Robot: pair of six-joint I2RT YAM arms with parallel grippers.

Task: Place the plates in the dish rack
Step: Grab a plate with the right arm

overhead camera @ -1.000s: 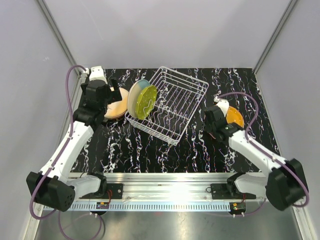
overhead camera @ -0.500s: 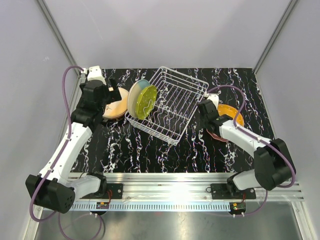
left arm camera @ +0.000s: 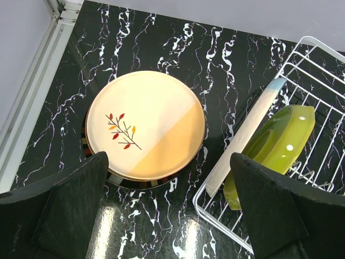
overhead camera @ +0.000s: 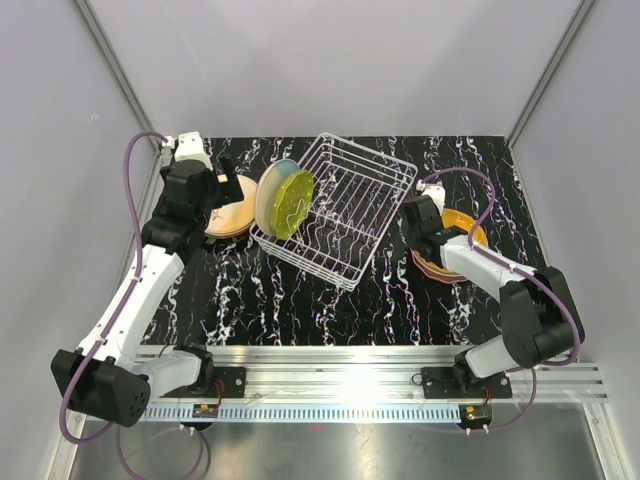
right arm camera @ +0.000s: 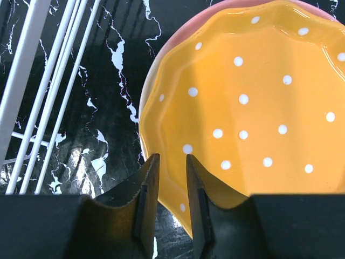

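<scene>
A peach plate [left arm camera: 145,124] [overhead camera: 235,205] with a sprig motif tops a stack at the back left, and a dark plate edge [left arm camera: 135,183] shows beneath it. My left gripper [left arm camera: 168,162] [overhead camera: 222,180] hovers wide open above the near rim of that stack. A cream-blue plate [left arm camera: 248,135] [overhead camera: 268,195] and a yellow-green plate [left arm camera: 275,145] [overhead camera: 292,203] stand on edge in the left end of the white dish rack [overhead camera: 350,200] [left arm camera: 304,40]. At the right, an orange dotted plate [right arm camera: 259,108] [overhead camera: 465,228] lies on a pink plate [right arm camera: 178,38]. My right gripper [right arm camera: 171,157] [overhead camera: 435,240] straddles the orange plate's left rim, jaws narrowly apart.
The rack sits askew in the middle of the black marbled table [overhead camera: 300,300], and its wires [right arm camera: 32,81] run just left of my right gripper. Grey walls close the back and both sides. The arms' base rail [overhead camera: 330,375] lines the near edge.
My right arm has swung its elbow in and brought the gripper to the orange plate's rim, with its jaws narrowing. The left arm shifted slightly and has since held still, open.
</scene>
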